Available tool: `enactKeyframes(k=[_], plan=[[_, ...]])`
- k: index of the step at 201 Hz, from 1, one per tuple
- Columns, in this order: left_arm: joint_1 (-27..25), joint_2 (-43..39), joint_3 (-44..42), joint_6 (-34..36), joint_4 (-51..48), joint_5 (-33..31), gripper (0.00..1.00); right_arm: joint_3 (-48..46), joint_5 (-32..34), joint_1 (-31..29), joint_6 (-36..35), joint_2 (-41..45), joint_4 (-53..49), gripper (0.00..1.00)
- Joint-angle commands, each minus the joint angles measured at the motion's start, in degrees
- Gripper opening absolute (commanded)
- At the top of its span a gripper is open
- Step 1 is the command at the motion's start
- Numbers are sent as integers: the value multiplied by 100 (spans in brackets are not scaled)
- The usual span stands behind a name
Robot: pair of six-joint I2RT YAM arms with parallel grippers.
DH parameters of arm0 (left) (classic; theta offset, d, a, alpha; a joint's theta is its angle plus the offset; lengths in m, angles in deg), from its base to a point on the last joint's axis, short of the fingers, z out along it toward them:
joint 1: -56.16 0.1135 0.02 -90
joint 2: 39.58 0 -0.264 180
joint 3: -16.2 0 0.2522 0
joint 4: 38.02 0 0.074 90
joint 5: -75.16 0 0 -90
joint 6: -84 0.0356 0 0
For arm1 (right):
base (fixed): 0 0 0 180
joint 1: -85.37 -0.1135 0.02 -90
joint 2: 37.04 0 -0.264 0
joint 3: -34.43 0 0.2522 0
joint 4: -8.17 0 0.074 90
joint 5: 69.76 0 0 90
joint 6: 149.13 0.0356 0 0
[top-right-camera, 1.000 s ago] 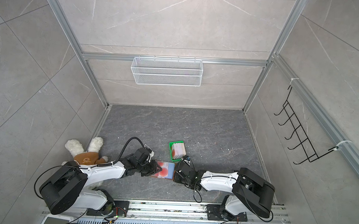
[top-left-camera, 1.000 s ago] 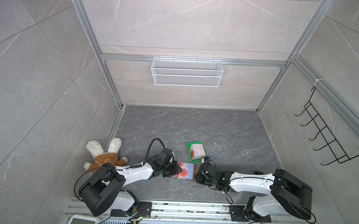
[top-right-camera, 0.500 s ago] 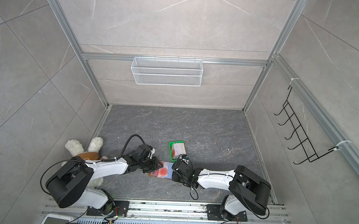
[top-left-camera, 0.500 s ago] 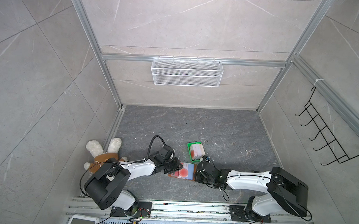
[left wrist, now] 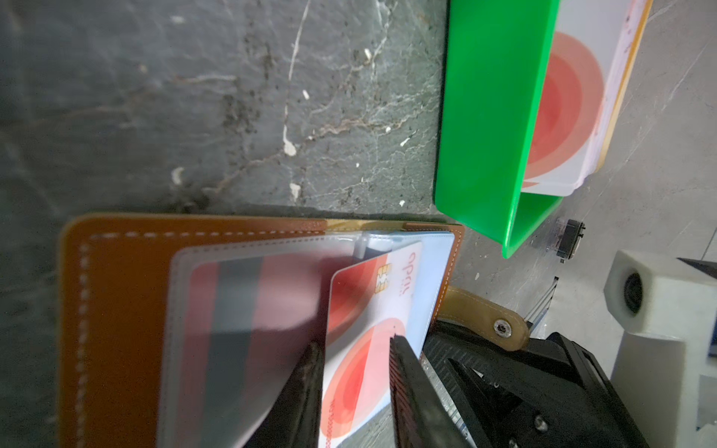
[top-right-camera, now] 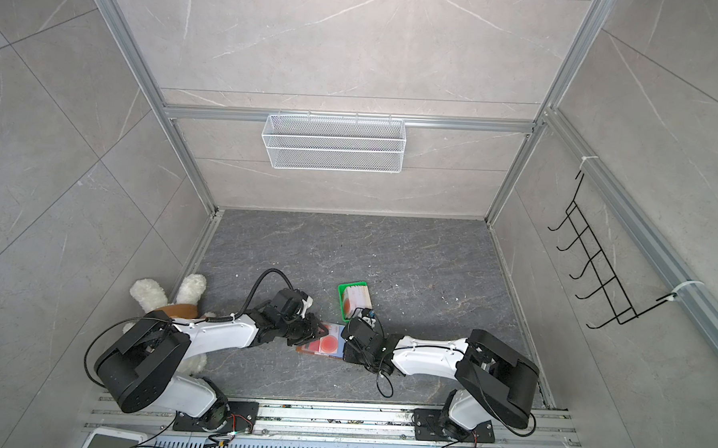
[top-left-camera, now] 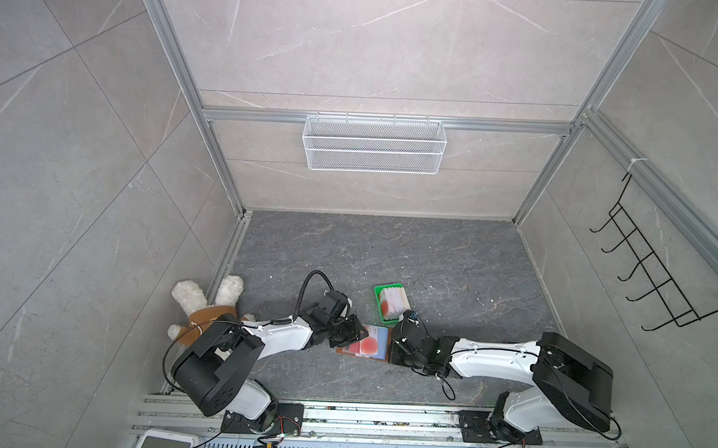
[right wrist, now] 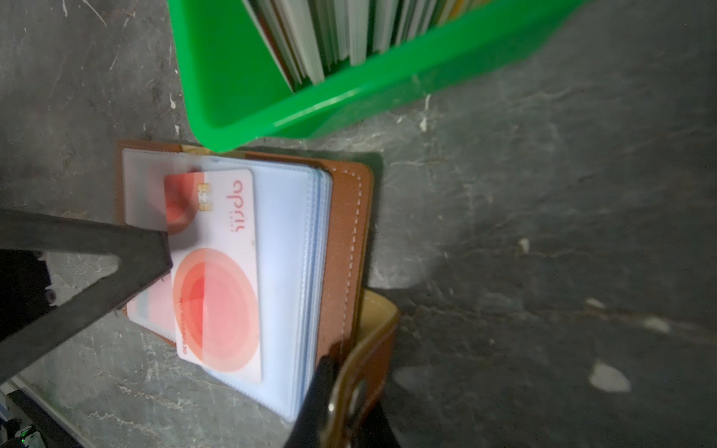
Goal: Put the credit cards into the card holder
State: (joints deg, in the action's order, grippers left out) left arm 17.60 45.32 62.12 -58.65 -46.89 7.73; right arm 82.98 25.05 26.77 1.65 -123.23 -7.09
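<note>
Right wrist view shows us the right hand (right wrist: 341,388) clamped on the tab (right wrist: 382,329) of the holder (right wrist: 343,240), likely pinning it open, while the left hand (left wrist: 357,349), spread apart, straddles a card (right wrist: 217,271) partly under a sleeve (right wrist: 145,182); more cards (right wrist: 310,38) stand in the tray (right wrist: 240,89).

I see the wallet (top-left-camera: 382,339) hemmed in on both sides: the left gripper (top-left-camera: 359,331) hangs over its left page and the right gripper (top-left-camera: 394,351) pinches its tab edge, so only a narrow gap is left above the middle. The tray (top-left-camera: 378,300) stands just beyond, its near corner meeting the wallet's far edge. Bare floor (top-left-camera: 451,258) lies behind and right of the tray, and between the arms up to the wallet's near edge. The plush (top-left-camera: 210,312) crowds the left arm's elbow.
</note>
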Motion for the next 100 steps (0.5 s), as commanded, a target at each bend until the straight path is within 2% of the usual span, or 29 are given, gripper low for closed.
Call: enactKeyframes(k=[1, 100], plan=[[20, 101, 187, 128, 202, 193, 32, -56, 142, -36, -100, -205, -611, 13], [-144, 316, 236, -10, 555, 319, 32, -47, 160, -37, -92, -244, -615, 13]])
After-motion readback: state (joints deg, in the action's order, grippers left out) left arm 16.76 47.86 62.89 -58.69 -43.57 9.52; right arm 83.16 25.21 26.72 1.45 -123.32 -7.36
